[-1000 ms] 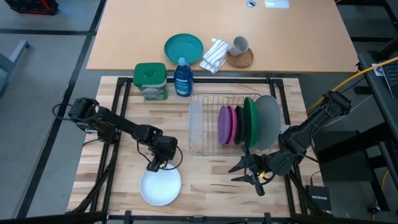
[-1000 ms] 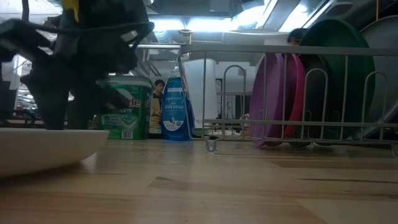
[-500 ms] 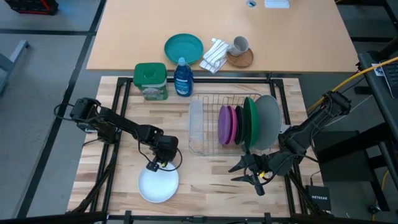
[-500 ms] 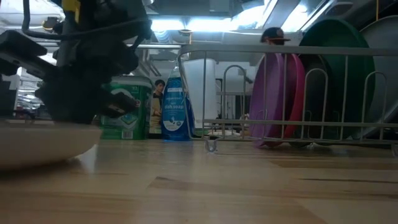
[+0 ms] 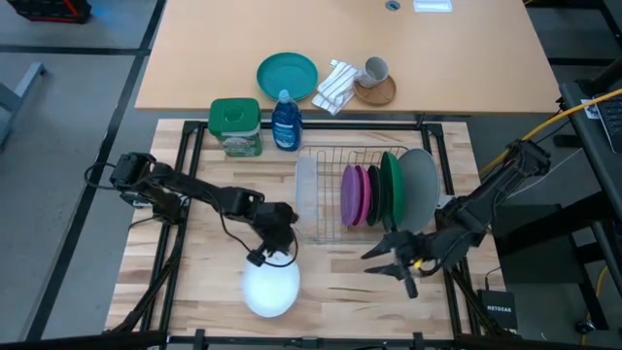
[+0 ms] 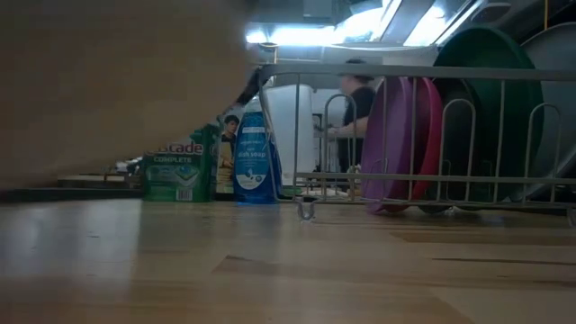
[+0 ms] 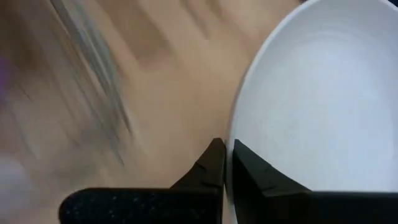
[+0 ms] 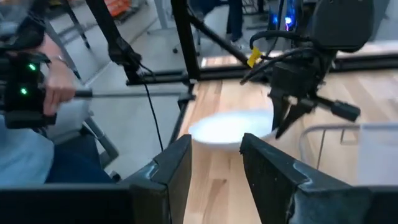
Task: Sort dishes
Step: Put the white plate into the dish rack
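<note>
A white plate hangs above the wooden table near its front edge; its underside fills the low view's upper left. My left gripper is shut on the plate. A wire rack holds pink, dark grey, green and light grey plates, each standing on edge between its wires. My right gripper is open in front of the rack, holding nothing. My left gripper pinches the white plate's rim between its two fingers, on the edge facing the rack. The fingers slant down onto it from the table's far left. The plate is lifted clear of the table, roughly level, and reaches out from the fingers toward the near edge.
A green-lidded tub and a blue soap bottle stand behind the rack's left end. A teal plate, a cloth and a mug sit on the far table. A person stands beyond the table's left side.
My left gripper has shut on the white plate's rim, risen and gone toward the table's right edge, rolling at the wrist. The plate, which lay on the table, is now lifted clear and carried a little to the right.
</note>
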Robot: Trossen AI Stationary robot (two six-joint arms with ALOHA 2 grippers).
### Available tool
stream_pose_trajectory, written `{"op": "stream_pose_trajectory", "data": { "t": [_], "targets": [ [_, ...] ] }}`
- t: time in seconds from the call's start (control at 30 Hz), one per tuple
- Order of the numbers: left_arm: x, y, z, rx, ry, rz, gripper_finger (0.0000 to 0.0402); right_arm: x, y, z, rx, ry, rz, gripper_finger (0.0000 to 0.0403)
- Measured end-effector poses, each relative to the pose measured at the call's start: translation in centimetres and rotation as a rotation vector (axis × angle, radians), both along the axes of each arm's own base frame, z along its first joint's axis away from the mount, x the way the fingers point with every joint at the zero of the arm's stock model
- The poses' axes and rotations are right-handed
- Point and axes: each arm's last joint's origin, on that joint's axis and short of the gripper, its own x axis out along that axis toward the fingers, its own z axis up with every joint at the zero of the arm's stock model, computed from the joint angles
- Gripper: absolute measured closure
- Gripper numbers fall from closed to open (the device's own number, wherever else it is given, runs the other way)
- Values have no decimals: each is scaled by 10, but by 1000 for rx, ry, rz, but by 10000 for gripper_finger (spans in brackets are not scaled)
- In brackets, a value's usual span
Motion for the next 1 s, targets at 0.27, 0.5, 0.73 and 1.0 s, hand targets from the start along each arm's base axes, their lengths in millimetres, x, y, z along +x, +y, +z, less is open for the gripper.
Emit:
{"op": "stream_pose_trajectory", "data": {
  "t": [0.27, 0.5, 0.73, 1.0],
  "targets": [
    [26, 13, 42, -12, -236, -4, 400, -32, -26, 30, -51, -113, 107, 255],
    [34, 31, 57, -14, -308, 30, 400, -36, -21, 17, -129, -63, 178, 255],
    [46, 43, 85, -66, -493, 15, 401, -55, -13, -34, -86, -181, 145, 255],
    [50, 58, 101, -63, -565, 31, 401, -80, -39, -81, 49, -433, 83, 255]
  ]
}}
